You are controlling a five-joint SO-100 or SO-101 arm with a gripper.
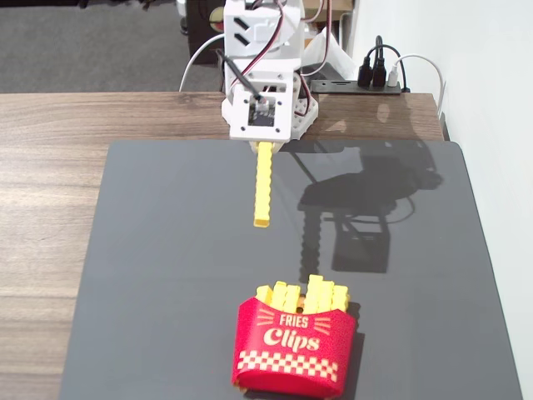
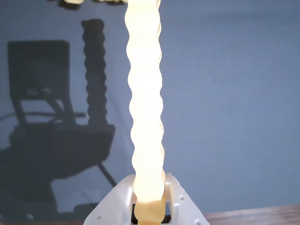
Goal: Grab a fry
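Fingers (image 2: 149, 199) clamped on one end of the fry (image 1: 263, 183), above the mat (image 1: 166, 250).

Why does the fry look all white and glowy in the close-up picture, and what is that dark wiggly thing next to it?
In the wrist view the fry sits very near the lens, so light washes it out pale and soft; the hand grips its end. The dark wiggly shape is only its shadow on the mat. In the fixed view the fry looks plain yellow and sharp.

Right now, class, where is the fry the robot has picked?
In the fixed view, the fry hangs from the shut gripper above the dark mat, upper centre, apart from the red carton near the bottom.
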